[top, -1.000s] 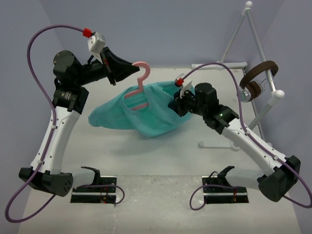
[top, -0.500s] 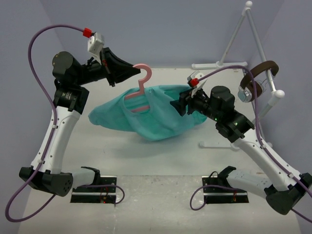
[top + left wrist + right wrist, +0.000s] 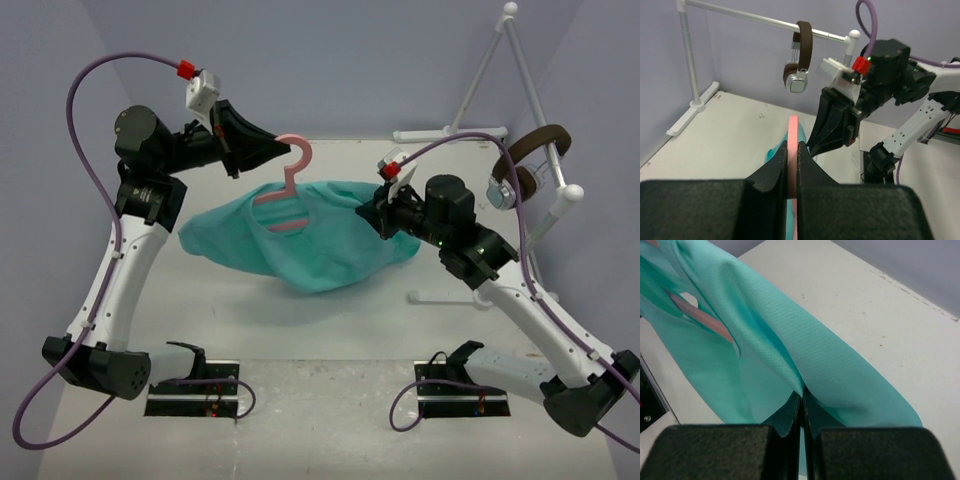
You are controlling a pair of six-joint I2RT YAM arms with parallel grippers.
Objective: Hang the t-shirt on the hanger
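The pink hanger [image 3: 286,205] hangs in the air with its hook [image 3: 793,127] pinched in my left gripper [image 3: 276,150], which is shut on it [image 3: 793,146]. The teal t-shirt [image 3: 310,250] is draped over the hanger, and its lower folds sag toward the table. My right gripper [image 3: 373,212] is at the shirt's right side and is shut on a fold of the cloth [image 3: 802,392]. In the right wrist view the t-shirt [image 3: 830,355] stretches away from the jaws, and a strip of the hanger [image 3: 710,322] shows through an opening in it.
A white tubular rack [image 3: 500,70] stands at the back right with brown headphones [image 3: 525,165] hung on its bar. In the left wrist view the headphones [image 3: 800,65] are behind the right arm [image 3: 885,65]. Two black mounts [image 3: 195,385] [image 3: 465,385] sit at the near edge.
The right arm has swung its elbow out to the right, and its gripper now pinches the shirt's right side at a slightly different spot. The left arm and hanger have barely moved.
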